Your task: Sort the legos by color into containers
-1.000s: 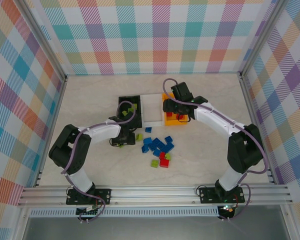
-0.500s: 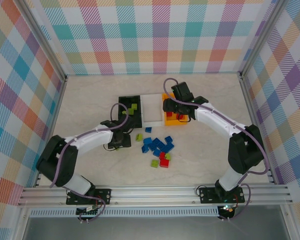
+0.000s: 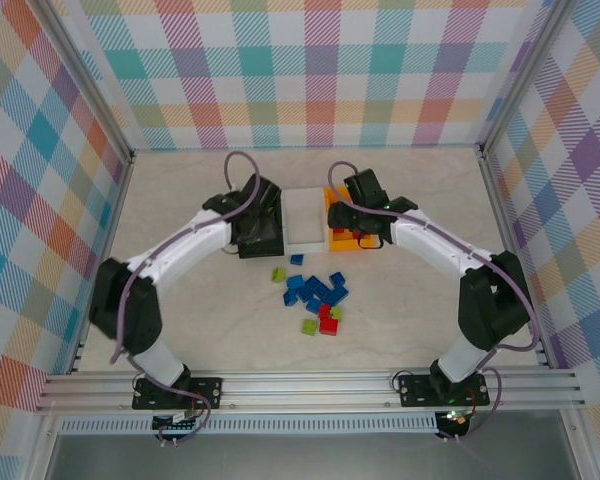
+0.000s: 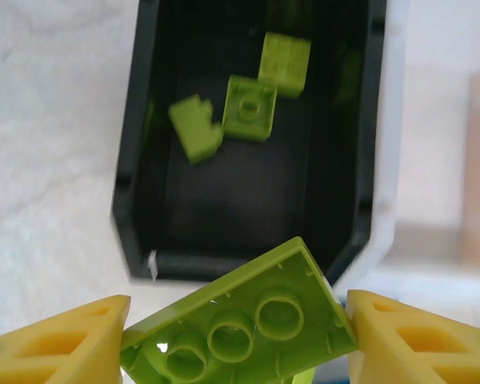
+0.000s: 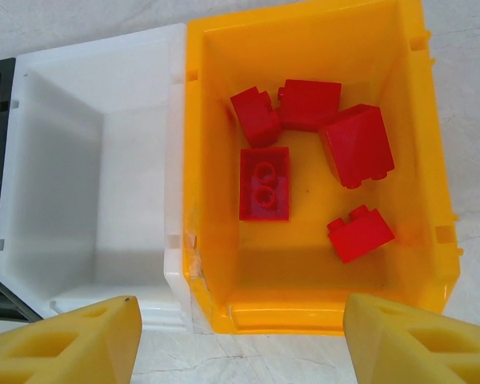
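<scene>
Left gripper (image 4: 236,336) grasps a lime brick (image 4: 240,316) end to end between both fingers. The brick's hollow underside faces the wrist camera and it sits slightly tilted.

Why held here, as I judge it: lime goes in the black bin (image 4: 132,160), and in the top view the arm hangs over that bin, so this is the carry-to-drop step. Three lime pieces (image 4: 248,108) lie on the bin floor toward its far end, two of them touching.

In the wrist view the held brick sits above the bin's near wall. Whether it fully clears the rim I cannot tell.

Right gripper (image 5: 240,340) has its jaws wide with nothing between them, over the near rim of the orange bin (image 5: 200,160). Five red bricks (image 5: 264,184) lie inside. Judgement: this arm is free for the next pick.

White bin (image 5: 88,160) stands between the other two, touching both. Blue presumably belongs there.

Blue bricks (image 3: 315,290) lie in a loose pile on the table (image 3: 180,320) with a few lime and red ones, well apart from both grippers.
</scene>
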